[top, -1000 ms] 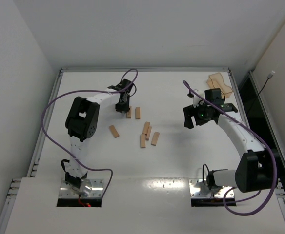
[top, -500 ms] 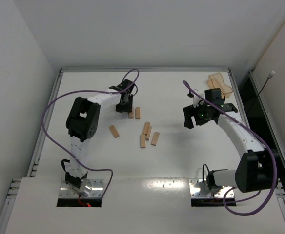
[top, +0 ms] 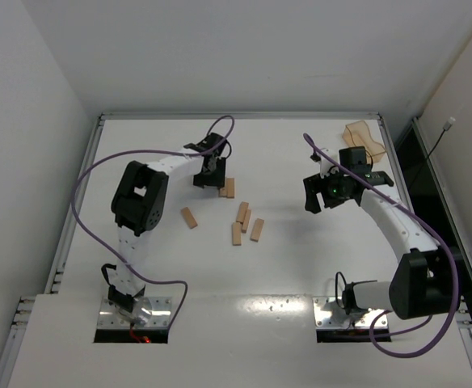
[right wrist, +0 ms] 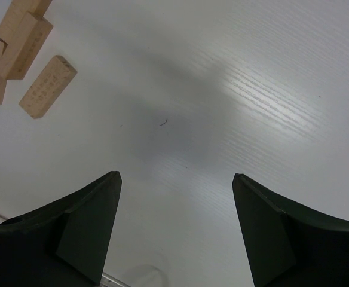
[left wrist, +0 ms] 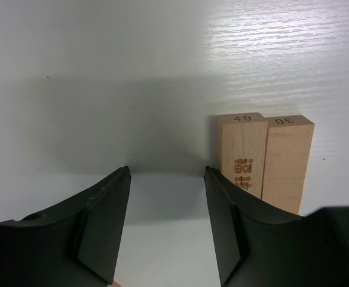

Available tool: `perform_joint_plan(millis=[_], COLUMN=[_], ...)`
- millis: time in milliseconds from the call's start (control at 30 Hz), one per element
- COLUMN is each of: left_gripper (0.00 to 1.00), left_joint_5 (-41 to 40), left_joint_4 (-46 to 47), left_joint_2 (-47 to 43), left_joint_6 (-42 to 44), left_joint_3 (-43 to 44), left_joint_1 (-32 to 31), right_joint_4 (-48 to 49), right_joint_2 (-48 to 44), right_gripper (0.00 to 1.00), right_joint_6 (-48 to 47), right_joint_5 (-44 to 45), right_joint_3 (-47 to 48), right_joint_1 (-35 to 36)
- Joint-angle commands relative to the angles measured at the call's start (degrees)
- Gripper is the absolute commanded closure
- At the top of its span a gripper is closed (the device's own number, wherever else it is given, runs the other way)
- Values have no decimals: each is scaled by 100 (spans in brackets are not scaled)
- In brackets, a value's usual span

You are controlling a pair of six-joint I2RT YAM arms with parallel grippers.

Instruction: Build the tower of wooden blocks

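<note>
The jaws of the left gripper (left wrist: 167,179) are standing spread, nothing between them, beside two wood blocks (left wrist: 264,164) lying flush at right of frame, probably as a base layer. The right gripper (right wrist: 176,179) is hovering wide open and empty, with spare blocks (right wrist: 46,86) lying upper left.

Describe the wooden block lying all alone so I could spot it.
Look at the white table, on its left half near the left arm. One tan wood block lies tilted by itself, touching nothing; the other blocks sit paired or clustered to its right.
</note>
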Motion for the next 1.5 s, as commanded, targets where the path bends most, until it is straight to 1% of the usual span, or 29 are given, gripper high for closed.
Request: perform_joint_plan(millis=[0, 33, 67, 133, 233, 333, 467, 533, 600, 633, 733, 767, 833, 867, 900, 1000, 1100, 1300, 1367, 1467], left_gripper=[50, 45, 43, 41, 41, 41, 49, 51, 57, 57, 57, 57, 53, 51, 49, 47, 45, 45, 45, 45], left_joint_5=[47, 46, -67, -261, -639, -692, -631, -238, -60, 149, 335, 606, 958, 1308, 1486, 1750, 1751, 1681, 1593, 1225], left_joint_4=[30, 30, 30, -23, -84, -84, -32, -31, -31, -84, -146, -146, -146, -146, -93, -93, -93, -146, -146, -146], left_joint_2=[44, -8, -87, -141, -447, -948, -1704, -2115, -2389, -2512, -2961, -3049, -3251, -3252, -3339, -3497, -3498, -3015, -2901, -2620], left_joint_6=[-109, -162, -232, -232, -372, -426, -479, -479, -539, -540, -619, -619, -671, -672, -672, -672, -619, -461, -461, -522], left_joint_3=[172, 111, 50, -73, -275, -504, -995, -1146, -1435, -1550, -2015, -2130, -2472, -2587, -2779, -2991, -2992, -2939, -2878, -2756], left_joint_1=[-122, -122, -175, -175, -175, -122, -122, -122, -122, -183, -245, -245, -245, -306, -307, -736, -1044, -1572, -1678, -1678], right_joint_4=[87, 87, 87, 87, 140, 140, 140, 140, 88, 87, -97, -167, -168, -168, -168, -168, -168, -220, -220, -220], right_joint_2=[-139, -139, -139, -139, -139, -191, -245, -245, -306, -306, -253, -201, -201, -148, -148, -86, -86, -209, -270, -332], right_gripper=[27, 27, 27, 27, 27, 27, 27, 27, 27, 27, 29, 29, 29, 29, 29, 29, 29, 29, 29, 29], right_joint_6=[13, 13, 13, 13, 13, 13, 13, 13, 13, 13, -109, -110, -163, -215, -215, -338, -391, -391, -391, -391], right_joint_5=[-119, -119, -119, -119, -119, -66, -66, -66, -145, -259, -383, -444, -444, -392, -392, -261, -137, -31, 21, 21], right_joint_3=[-10, -10, -10, -10, -63, -63, -115, -168, -168, -220, -221, -221, -168, -168, -107, -107, -107, -168, -168, -230], right_joint_1=[-29, -29, -29, -29, -29, -29, -29, 23, 24, 24, 77, 138, 191, 191, 252, 305, 305, 305, 305, 252])
